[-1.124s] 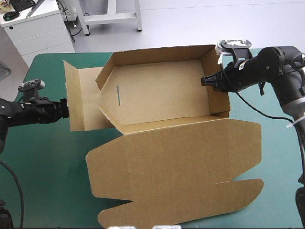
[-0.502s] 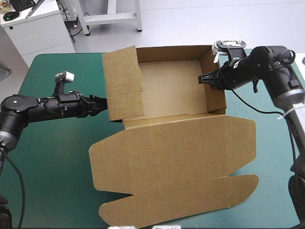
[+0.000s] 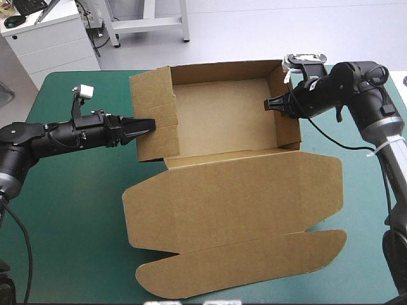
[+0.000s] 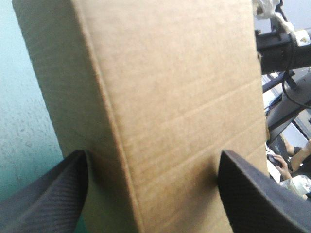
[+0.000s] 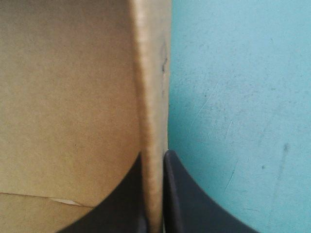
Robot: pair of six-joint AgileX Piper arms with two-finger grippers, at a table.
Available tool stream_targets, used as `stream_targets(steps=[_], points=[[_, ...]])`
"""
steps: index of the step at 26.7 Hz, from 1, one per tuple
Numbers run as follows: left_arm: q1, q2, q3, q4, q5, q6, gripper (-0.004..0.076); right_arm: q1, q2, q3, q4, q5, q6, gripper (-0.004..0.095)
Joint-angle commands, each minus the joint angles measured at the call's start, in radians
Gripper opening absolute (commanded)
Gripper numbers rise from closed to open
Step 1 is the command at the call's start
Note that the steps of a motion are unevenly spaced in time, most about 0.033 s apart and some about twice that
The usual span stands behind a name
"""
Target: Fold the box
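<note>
The left wall (image 3: 152, 111) of the brown box (image 3: 222, 117), seen leaning outward a moment earlier, is now stood upright. The left gripper (image 3: 147, 124) has been brought up against its outer face. Its black fingers (image 4: 48, 199) are held wide apart, with the wall's board seen between and ahead of them and nothing clamped. The right gripper (image 3: 271, 103) is kept where it was, all but closed on the right wall (image 3: 287, 121), the board pinched between its fingers. The box is set as an open tray toward the table's far edge, its lid (image 3: 235, 203) laid flat toward the near edge. The teal-green cover (image 3: 70, 210) is seen on either side of the box.
</note>
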Motion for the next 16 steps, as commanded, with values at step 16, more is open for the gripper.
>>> stream_targets(steps=[16], points=[[-0.163, -0.046, -0.093, 0.203, -0.142, -0.14, 0.0527, 0.13, -0.057, -0.029, -0.078, -0.118, 0.073, 0.0]])
